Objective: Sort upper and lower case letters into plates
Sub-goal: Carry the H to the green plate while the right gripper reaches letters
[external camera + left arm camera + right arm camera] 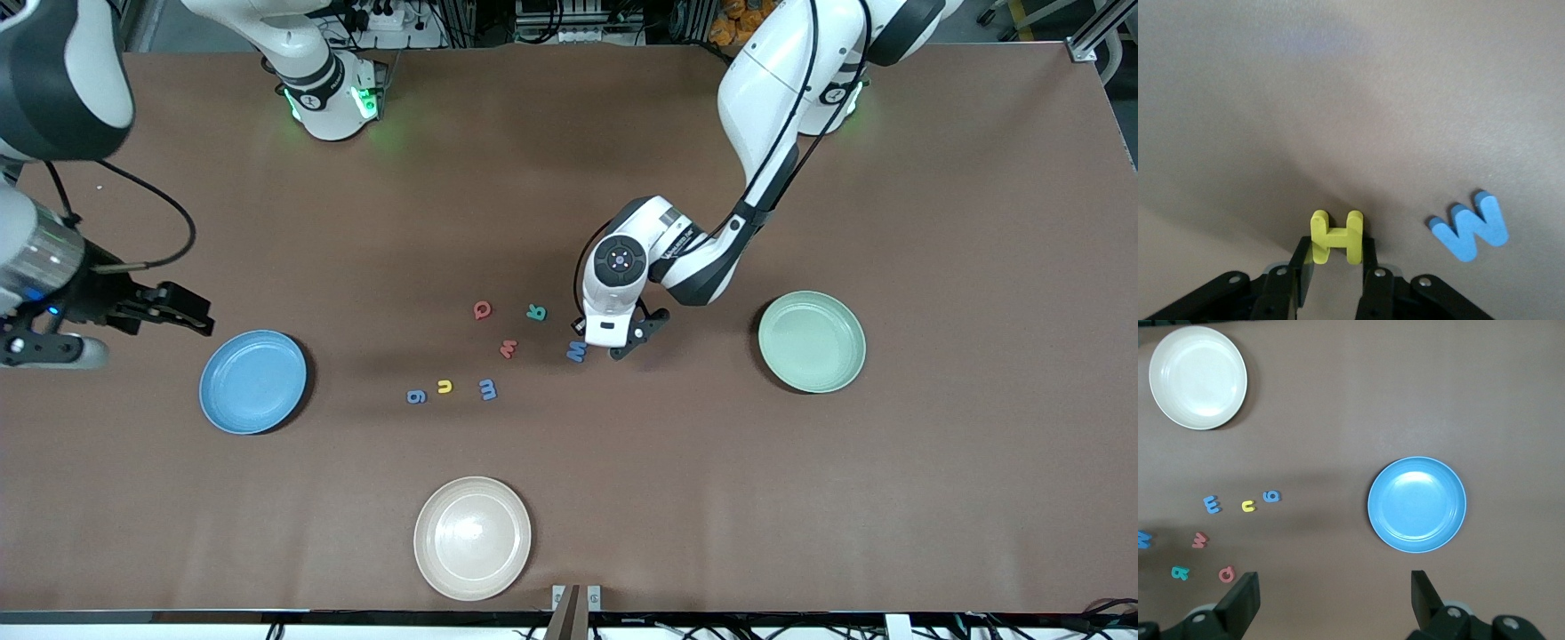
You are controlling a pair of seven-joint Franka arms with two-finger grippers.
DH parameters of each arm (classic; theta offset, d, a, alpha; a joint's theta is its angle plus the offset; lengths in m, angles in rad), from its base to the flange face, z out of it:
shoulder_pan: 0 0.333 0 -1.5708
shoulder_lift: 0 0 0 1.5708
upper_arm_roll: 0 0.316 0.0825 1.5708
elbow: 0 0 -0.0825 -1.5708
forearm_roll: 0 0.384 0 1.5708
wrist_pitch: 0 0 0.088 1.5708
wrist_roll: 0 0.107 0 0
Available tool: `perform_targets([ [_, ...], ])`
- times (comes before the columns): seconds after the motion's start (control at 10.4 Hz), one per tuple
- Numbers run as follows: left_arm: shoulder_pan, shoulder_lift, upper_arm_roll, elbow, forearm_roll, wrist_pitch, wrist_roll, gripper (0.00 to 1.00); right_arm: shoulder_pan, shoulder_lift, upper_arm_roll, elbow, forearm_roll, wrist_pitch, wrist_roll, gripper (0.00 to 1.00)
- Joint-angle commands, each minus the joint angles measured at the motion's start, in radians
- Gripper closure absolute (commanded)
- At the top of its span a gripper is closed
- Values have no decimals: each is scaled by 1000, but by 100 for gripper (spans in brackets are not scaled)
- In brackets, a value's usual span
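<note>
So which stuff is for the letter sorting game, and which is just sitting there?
For the job: yellow H in the shut left gripper, blue W, the other letters, blue plate, green plate, open right gripper.

Lying about: beige plate.

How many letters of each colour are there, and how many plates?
Red letters: 2, Q and w
Blue letters: 3, W, m, g
Yellow letters: 2, u, H
Teal letters: 1, R
Plates: 3
Total: 11
</note>
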Motion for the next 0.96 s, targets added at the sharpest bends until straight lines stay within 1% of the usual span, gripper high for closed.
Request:
perform_targets([
  [0.0,45,-56,-4,-10,16,-53,79,74,2,46,1,15,1,1,-3,0],
  [0.1,51,-70,-5,-7,12,-86,115,75,2,84,1,15,-2,10,-1,0],
  [0.19,68,-80,-5,-5,14,-106,148,74,-8,147,1,23,10,4,-6,0],
  [0.38,91,-109,-6,-11,9,-176,238,74,21,183,2,17,14,41,-4,0],
  [0.48,114,-128,-8,-14,9,-234,287,74,49,201,1,17,12,99,-6,0],
  [0.58,135,-151,-8,-22,9,-297,362,74,86,227,1,9,14,128,10,0],
  [0.67,169,-184,-8,-49,9,-340,408,74,124,250,1,-3,15,165,33,0],
  [0.86,251,-284,-9,-181,11,-341,549,74,141,327,1,-4,30,258,99,0],
])
